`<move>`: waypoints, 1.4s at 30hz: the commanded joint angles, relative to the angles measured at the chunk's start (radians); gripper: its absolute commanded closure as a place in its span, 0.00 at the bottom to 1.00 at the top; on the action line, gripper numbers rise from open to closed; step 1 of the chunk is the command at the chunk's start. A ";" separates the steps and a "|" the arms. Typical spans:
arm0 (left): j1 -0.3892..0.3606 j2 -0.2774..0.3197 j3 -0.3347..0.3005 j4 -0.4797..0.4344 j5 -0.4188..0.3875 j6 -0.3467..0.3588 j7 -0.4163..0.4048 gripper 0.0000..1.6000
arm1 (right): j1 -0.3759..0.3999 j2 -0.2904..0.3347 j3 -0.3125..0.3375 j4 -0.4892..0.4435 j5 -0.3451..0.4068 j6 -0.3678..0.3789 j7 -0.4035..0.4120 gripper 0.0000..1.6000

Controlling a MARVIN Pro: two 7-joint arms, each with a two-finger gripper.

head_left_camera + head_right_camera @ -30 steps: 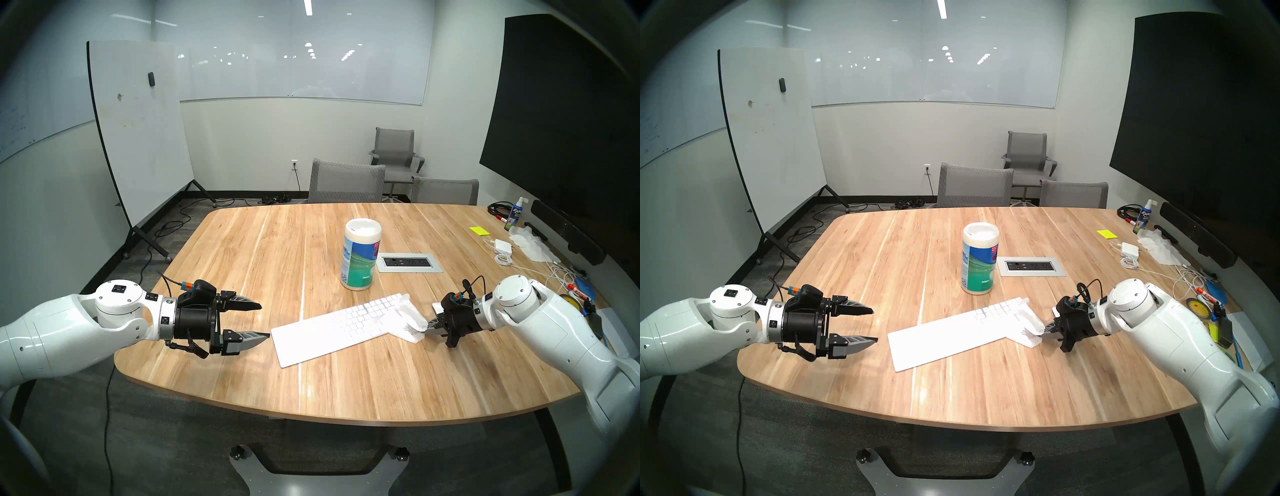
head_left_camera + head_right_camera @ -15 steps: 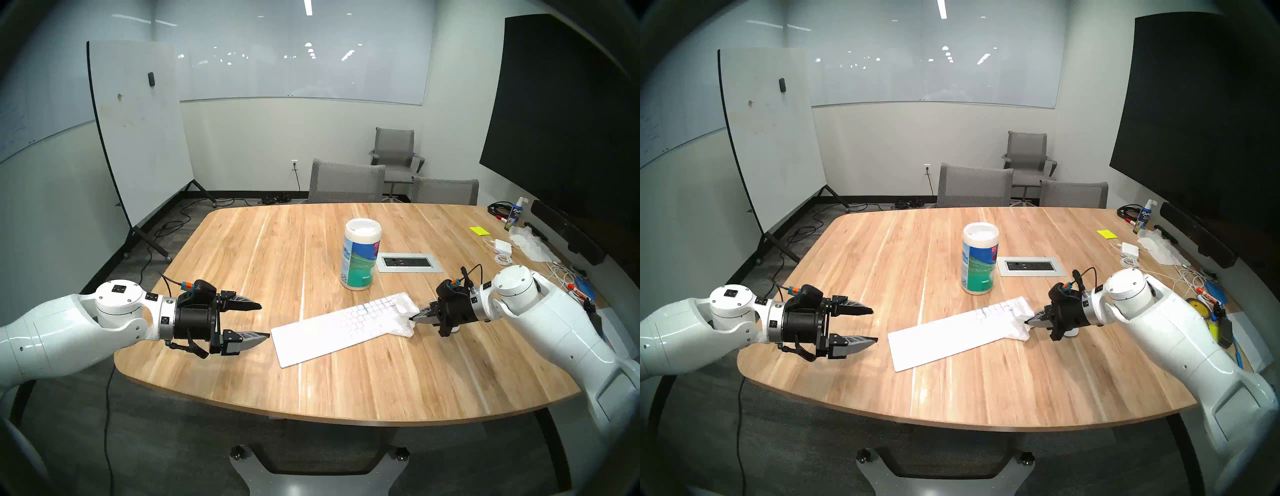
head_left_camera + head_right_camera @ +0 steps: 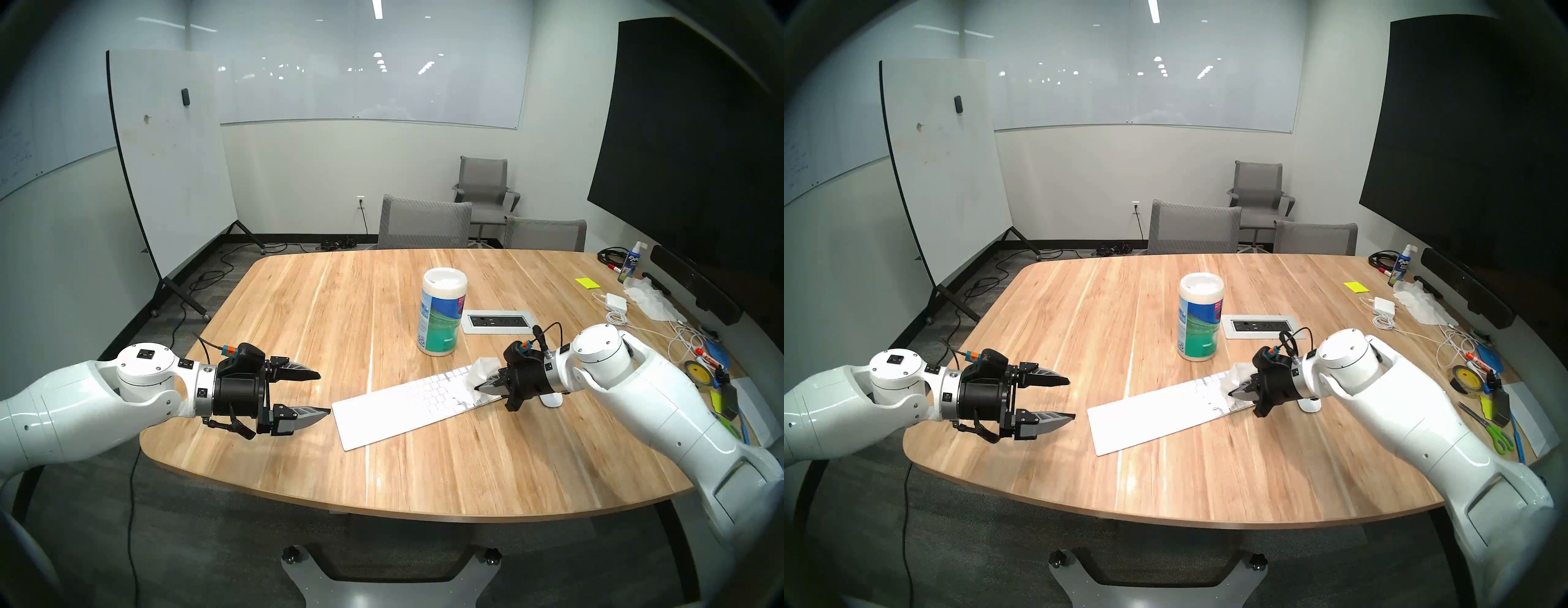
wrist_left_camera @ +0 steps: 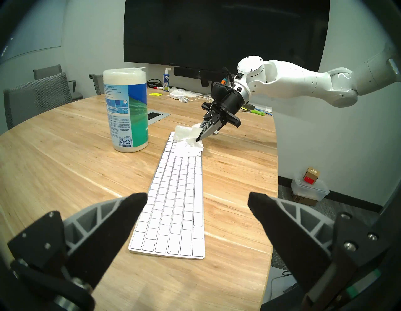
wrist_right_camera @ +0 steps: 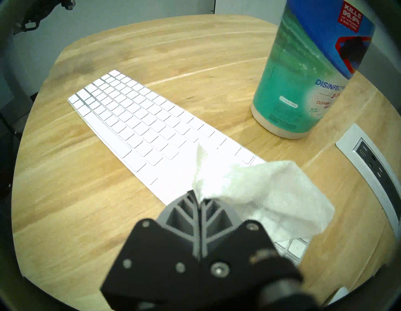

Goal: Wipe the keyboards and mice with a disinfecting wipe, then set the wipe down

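Observation:
The white keyboard [image 3: 403,407] lies slantwise on the wooden table [image 3: 297,322]. My right gripper [image 3: 479,387] is shut on a crumpled white wipe [image 3: 481,369], which rests on the keyboard's right end, over the number pad. In the right wrist view the shut fingers [image 5: 184,208] pinch the wipe [image 5: 271,195] above the keys [image 5: 134,121]. The white mouse [image 3: 551,399] sits on the table just behind the right wrist, partly hidden. My left gripper [image 3: 323,392] hovers open and empty just off the keyboard's left end [image 4: 169,249].
A tall canister of disinfecting wipes [image 3: 441,314] stands just beyond the keyboard, beside a power outlet panel [image 3: 500,321]. A charger brick [image 3: 615,301], cables, tape, scissors and tissues crowd the table's right edge. Grey chairs [image 3: 424,220] stand at the far side.
My right gripper has carried the wipe leftward and slightly away from me, from off the keyboard's right end onto its number pad. The mouse has come into view behind the wrist. The left arm stayed still.

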 commanded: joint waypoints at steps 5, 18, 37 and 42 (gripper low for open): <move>-0.010 -0.002 -0.010 -0.002 -0.006 -0.004 0.001 0.00 | 0.026 -0.048 -0.018 -0.033 -0.026 0.025 -0.032 1.00; -0.010 -0.002 -0.010 -0.002 -0.006 -0.004 0.001 0.00 | -0.031 0.002 -0.032 -0.133 -0.039 0.020 -0.017 1.00; -0.010 -0.002 -0.010 -0.002 -0.006 -0.004 0.001 0.00 | -0.045 -0.033 -0.044 -0.152 -0.065 0.025 -0.032 1.00; -0.010 -0.002 -0.010 -0.002 -0.006 -0.004 0.001 0.00 | -0.043 -0.047 -0.050 -0.156 -0.071 0.031 -0.028 1.00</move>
